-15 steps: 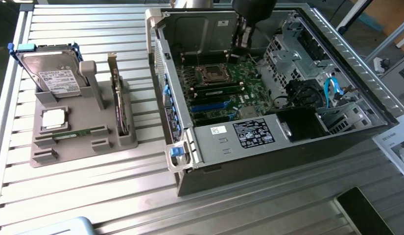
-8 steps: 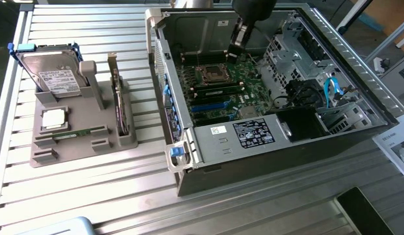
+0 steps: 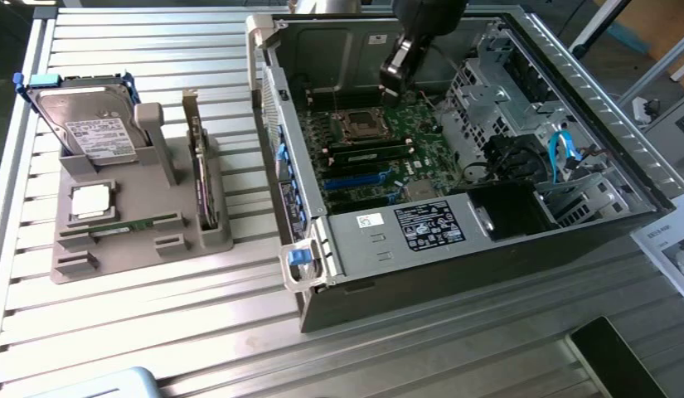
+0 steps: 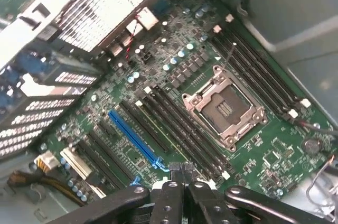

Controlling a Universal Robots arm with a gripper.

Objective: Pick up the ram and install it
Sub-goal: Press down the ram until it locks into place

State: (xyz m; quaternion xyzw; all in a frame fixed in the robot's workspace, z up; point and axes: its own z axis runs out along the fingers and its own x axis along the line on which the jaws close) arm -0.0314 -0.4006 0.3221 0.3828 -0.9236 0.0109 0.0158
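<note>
One open computer case [image 3: 453, 249] lies on its side on the slatted metal table [image 3: 153, 332], and one motherboard [image 3: 370, 157] shows inside it. The single gripper [image 3: 395, 76] hangs over the far part of the board, just above the empty CPU socket [image 3: 353, 124]; in the wrist view its two black fingertips [image 4: 182, 174] are pressed together with nothing between them, poised over the long black memory slots [image 4: 179, 129] that run beside the socket [image 4: 224, 108]. One blue expansion slot [image 4: 132, 137] lies parallel to those slots, with a few black ones next to it. One green ram [image 3: 370, 152] stick already sits in a slot on the board, near the socket. On the exterior view's left, well apart from the case, one grey parts holder [image 3: 137, 215] stands on the table. It carries one silver hard drive [image 3: 93, 124] upright at its far end, one expansion card [image 3: 198, 174] standing on edge on the case side, one square processor chip [image 3: 90, 201] lying flat, and one more thin green ram stick [image 3: 137, 226] lying in a groove at the holder's near part. Inside the case, a drive cage [image 3: 486, 91], black cables [image 3: 507, 157], a blue cable [image 3: 560, 153] and a labelled power supply [image 3: 430, 224] crowd the board's right and near sides.
</note>
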